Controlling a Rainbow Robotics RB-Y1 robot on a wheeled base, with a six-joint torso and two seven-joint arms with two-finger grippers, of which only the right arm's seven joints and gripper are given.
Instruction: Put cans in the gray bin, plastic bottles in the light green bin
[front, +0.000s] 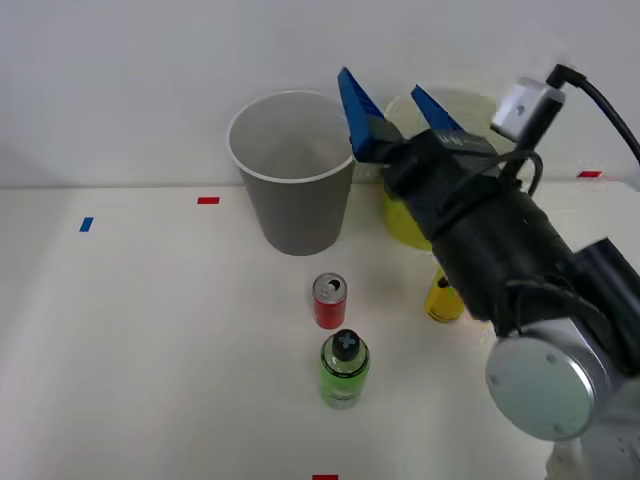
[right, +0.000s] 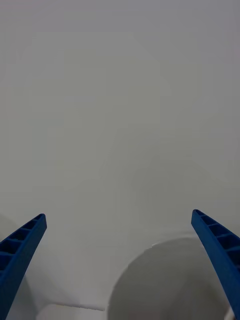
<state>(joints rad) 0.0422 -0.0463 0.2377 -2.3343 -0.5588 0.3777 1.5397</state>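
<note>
Blue tape mark (front: 87, 224): on the table's far left, well apart from everything else.
Red tape mark (front: 208, 200): on the table, left of the bins.
Gray bin (front: 292, 170): upright at the back of the table (front: 150, 340), mouth open, pale inside; no contents can be made out from here.
Red can (front: 330, 301): upright, silver top up, in front of the gray bin and apart from it.
Green bottle (front: 344, 370): squat, clear green, black cap up, just in front of the red can and very near it (whether they touch cannot be told).
Right gripper (front: 400, 105): blue ribbed fingers spread wide, nothing between them, raised above the gap between the two bins, pointing toward the back wall; the wrist view has one round white-rimmed bin mouth (right: 170, 280) between the fingers.
Light green bin (front: 405, 220): upright beside the gray bin, largely hidden by the arm.
Yellow bottle (front: 441, 297): a part shows under the forearm, near the light green bin's base.
Orange and white can: not located.
Risk, sorting: judged highest; bins stand close, so a release near the shared gap could drop into the wrong one.
Risk, picking: red can and green bottle crowd each other; a wide grasp may topple the neighbour.
Risk, arm: the forearm hangs over the yellow bottle and could knock it when descending.
</note>
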